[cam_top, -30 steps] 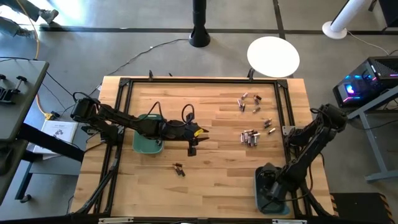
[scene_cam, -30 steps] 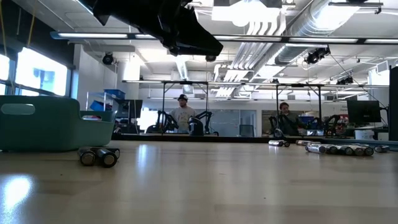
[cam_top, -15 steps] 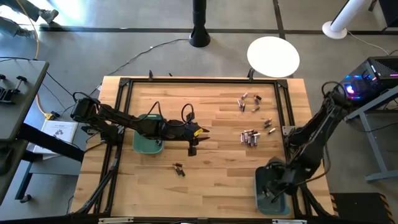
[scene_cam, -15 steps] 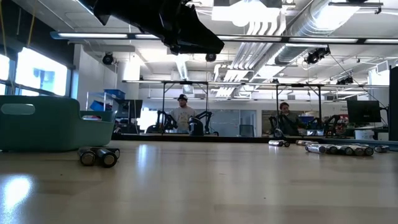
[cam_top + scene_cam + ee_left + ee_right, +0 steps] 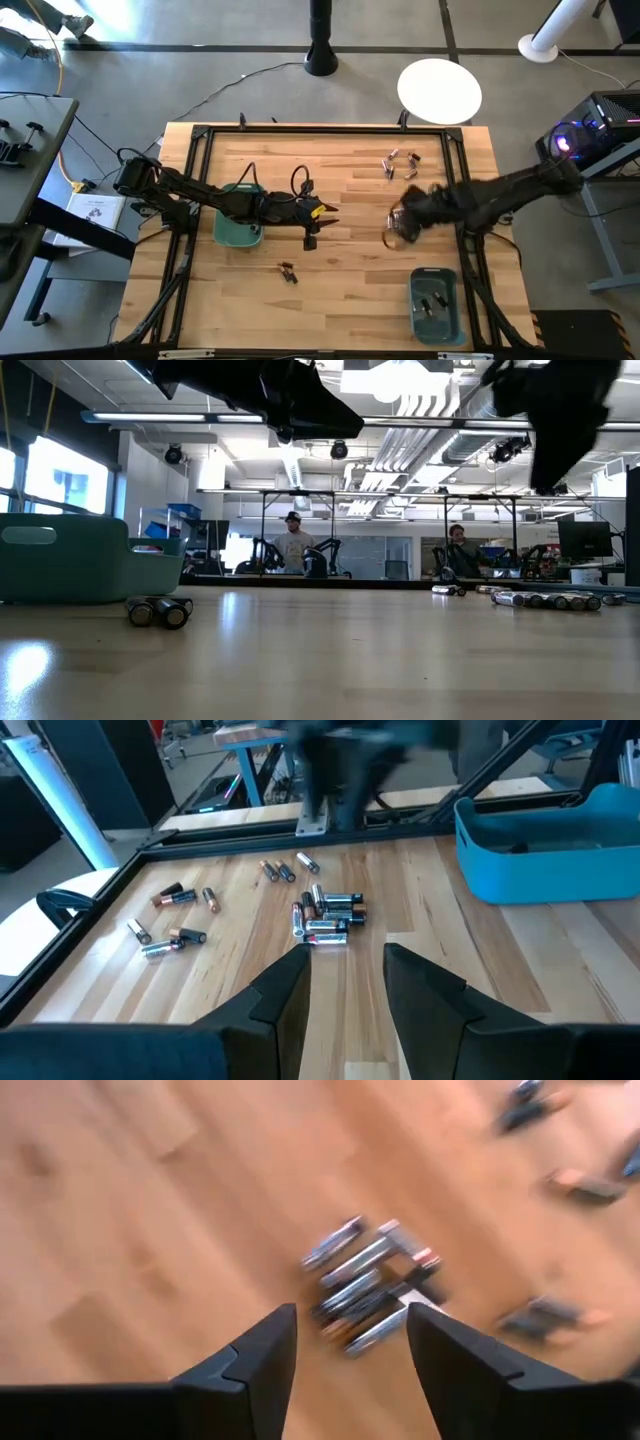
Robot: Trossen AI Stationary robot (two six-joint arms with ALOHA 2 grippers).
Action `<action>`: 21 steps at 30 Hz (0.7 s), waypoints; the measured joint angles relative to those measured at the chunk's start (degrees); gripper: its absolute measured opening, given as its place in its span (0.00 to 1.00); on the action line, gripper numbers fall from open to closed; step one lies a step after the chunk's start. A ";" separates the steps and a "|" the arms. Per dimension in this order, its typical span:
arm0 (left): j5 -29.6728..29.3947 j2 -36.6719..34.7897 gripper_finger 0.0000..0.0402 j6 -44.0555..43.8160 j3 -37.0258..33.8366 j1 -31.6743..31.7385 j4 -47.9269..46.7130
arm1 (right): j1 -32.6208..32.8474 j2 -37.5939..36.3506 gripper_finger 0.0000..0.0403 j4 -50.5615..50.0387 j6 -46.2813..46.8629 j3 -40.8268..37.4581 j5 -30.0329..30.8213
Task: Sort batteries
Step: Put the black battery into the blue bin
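Observation:
Small batteries lie scattered on the wooden table: a silvery cluster right of centre, also in the left wrist view, loose cells farther back, and a group of three near the middle. My right gripper hovers open above the cluster, largely covering it in the high view. My left gripper hangs open over the table's centre, holding nothing. One teal bin stands under the left arm. The other teal bin, at the near right, holds a few cells.
A black frame runs around the work area. In the low view the group of three cells lies beside the left bin, with both arms high above. People sit in the room behind the table.
My right arm has risen out of the near-right teal bin and swung fast toward the table's far side and left, ending above the silvery battery cluster. The left arm has kept still. No battery on the table has moved.

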 joint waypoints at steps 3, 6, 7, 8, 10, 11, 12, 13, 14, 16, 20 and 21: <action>0.00 0.00 0.30 0.04 0.00 0.00 0.00 | -9.21 1.45 0.51 -0.40 -10.45 -0.01 -2.65; 0.00 0.00 0.30 0.37 0.00 0.00 -0.31 | -15.37 4.38 0.55 -1.13 -18.65 -0.02 -6.48; 0.00 0.00 0.30 0.37 0.00 0.00 -0.32 | -16.46 5.62 0.55 -1.26 -21.02 -0.06 -6.88; 0.00 0.00 0.30 0.37 0.00 0.00 -0.35 | -17.22 6.98 0.56 -1.27 -23.15 -0.07 -7.02; 0.00 0.00 0.30 0.42 0.00 0.00 -0.43 | -17.96 9.61 0.56 -1.22 -26.62 -0.07 -6.61; 0.00 0.00 0.30 0.39 0.00 0.00 -0.49 | -18.17 10.90 0.56 -1.23 -27.80 -0.07 -6.58; 0.00 0.00 0.30 0.42 0.00 0.00 -0.51 | -18.22 12.17 0.56 -1.21 -28.82 -0.07 -6.60; 0.00 0.00 0.30 0.43 0.00 0.00 -0.51 | -18.22 13.39 0.56 -1.18 -29.33 -0.07 -6.65; 0.00 0.00 0.30 0.44 0.00 0.00 -0.51 | -18.22 14.58 0.56 -1.12 -29.78 -0.09 -6.67; 0.00 0.00 0.30 0.44 0.00 -0.01 -0.62 | -18.13 16.28 0.56 0.80 -30.38 -1.38 -6.75; 0.00 0.00 0.30 0.40 0.00 -0.21 -1.18 | -18.18 17.16 0.56 5.69 -31.92 -8.01 -6.18; 0.00 0.00 0.30 0.08 0.00 -0.28 -1.40 | -18.38 17.10 0.56 5.71 -31.63 -9.27 -5.29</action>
